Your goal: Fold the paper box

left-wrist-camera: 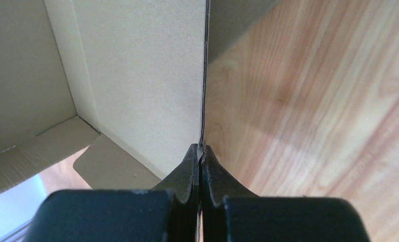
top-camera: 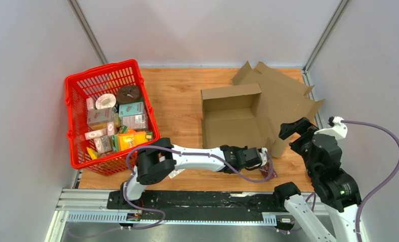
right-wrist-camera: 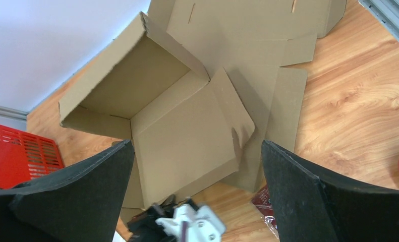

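Cardboard first: the brown corrugated cardboard box (top-camera: pixel 232 118) sits right of the middle of the wooden table (top-camera: pixel 179 93), with its back and left walls up, the base flat, and the big lid sheet sprawled flat toward the right wall. The left arm (top-camera: pixel 197 157) reaches across the near edge, and its jaws are pinched tight on a thin cardboard edge at the box's near side, left of its middle; the wrist view shows both fingertips squeezing that 1 sheet. The right arm (top-camera: pixel 328 151) hangs over the lid side with its jaws wide apart, holding nothing. My guess is the step is raising that near panel, so I'd swing it up slowly along its crease rather than yank, since the box is light and would probably slide. Bringing the right jaws down to pin the base or catch the rounded side tab (right-wrist-camera: pixel 237 133) would help. Watch the small dark red packet (top-camera: pixel 266 174) lying just beside the left jaws, and the purple cable (top-camera: pixel 247 174) looping near it. The red plastic basket (top-camera: pixel 78 85) full of groceries is well apart on the left, no bother.
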Controlling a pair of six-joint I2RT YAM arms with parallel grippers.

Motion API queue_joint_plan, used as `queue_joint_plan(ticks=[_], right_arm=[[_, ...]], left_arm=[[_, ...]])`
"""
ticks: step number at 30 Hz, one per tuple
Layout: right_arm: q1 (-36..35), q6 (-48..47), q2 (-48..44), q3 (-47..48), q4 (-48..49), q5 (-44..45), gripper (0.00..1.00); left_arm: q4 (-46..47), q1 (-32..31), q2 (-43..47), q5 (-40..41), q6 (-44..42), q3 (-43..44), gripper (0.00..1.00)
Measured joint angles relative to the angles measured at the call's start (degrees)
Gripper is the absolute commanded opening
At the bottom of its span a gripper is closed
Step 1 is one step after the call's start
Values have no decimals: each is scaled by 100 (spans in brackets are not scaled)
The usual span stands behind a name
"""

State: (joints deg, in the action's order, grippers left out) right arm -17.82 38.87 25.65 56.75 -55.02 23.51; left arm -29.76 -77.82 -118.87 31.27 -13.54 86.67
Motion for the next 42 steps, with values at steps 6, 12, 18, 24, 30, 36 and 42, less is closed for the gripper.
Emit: queue_joint_plan(ticks=[6, 12, 18, 24, 30, 36, 42], right_arm=[[0, -125, 225, -22, 46, -9, 100], [0, -284, 551, -2, 118, -138, 100], [0, -708, 1191, 260, 142, -640, 100], [-20, -1156, 2216, 409, 157, -1537, 100], [-883, -1274, 2892, -142, 728, -2380, 99], [-2177, -1193, 3539, -927, 1727, -2605, 99], [-3381, -782, 3744, -1989, 2898, -1410, 100]], left_arm=[[-398, 258, 1021, -824, 734, 48, 0], [-824, 944, 1829, -1735, 1982, 778, 0], [-621, 2033, 2393, -2791, 4148, 929, 0], [476, 2968, 2496, -3296, 6328, 763, 0], [2216, 3705, 2662, -3425, 8384, -262, 0], [3314, 4192, 2479, -3379, 9868, -704, 0], [3989, 4441, 2149, -3552, 10439, -710, 0]])
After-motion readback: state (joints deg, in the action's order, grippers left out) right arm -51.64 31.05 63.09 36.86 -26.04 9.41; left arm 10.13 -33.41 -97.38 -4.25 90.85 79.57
